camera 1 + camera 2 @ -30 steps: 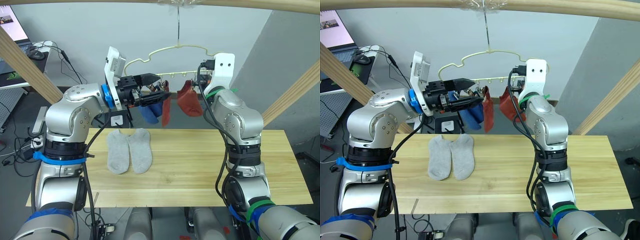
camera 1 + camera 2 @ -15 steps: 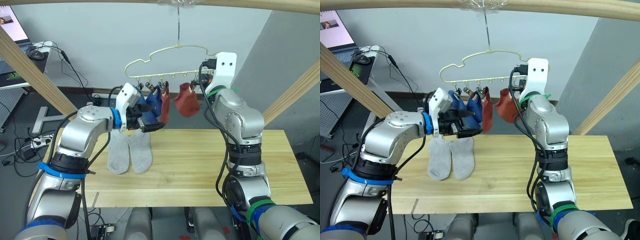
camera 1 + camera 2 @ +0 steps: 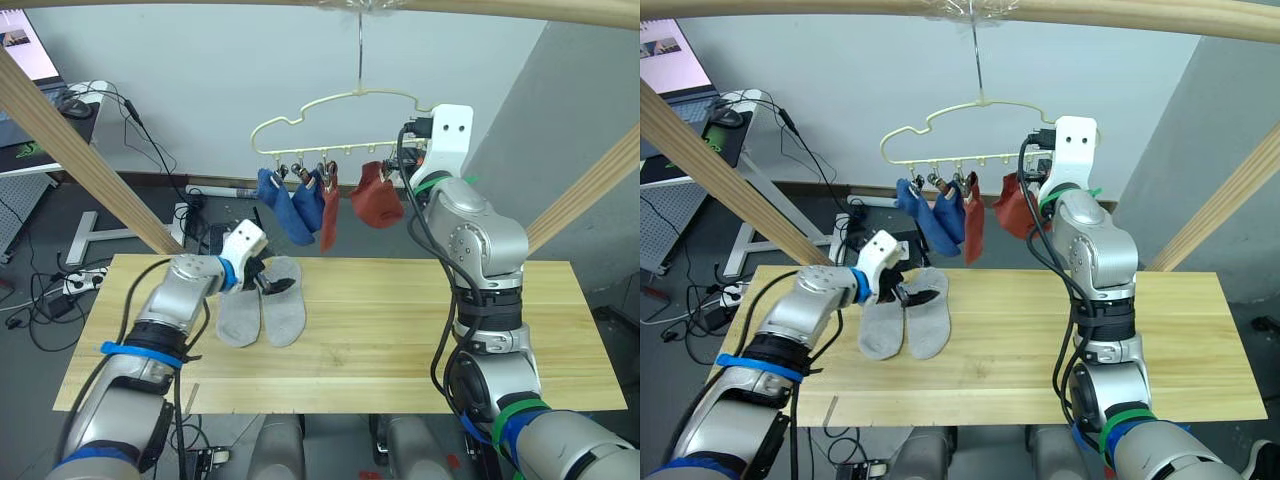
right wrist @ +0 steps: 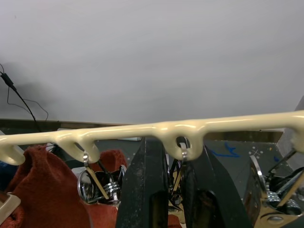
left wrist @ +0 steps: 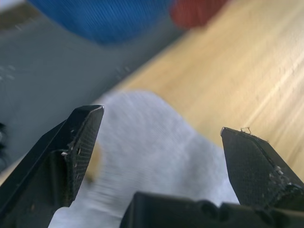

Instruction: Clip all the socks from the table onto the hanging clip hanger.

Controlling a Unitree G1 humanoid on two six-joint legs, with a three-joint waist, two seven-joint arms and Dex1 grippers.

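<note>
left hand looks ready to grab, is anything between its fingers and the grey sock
Nothing visible. The left gripper is open just above the grey sock on the table, with bare fabric between its fingers.

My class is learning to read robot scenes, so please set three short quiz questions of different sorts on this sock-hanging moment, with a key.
1. How many socks already hang on the clip hanger?
2. True or false: the left gripper is open above a grey sock lying on the table.
3. Which does the right gripper hold? A) a blue sock B) a clip on the hanger C) the wooden pole

Key: 1) four: two blue socks and two red socks; 2) true; 3) B
</note>
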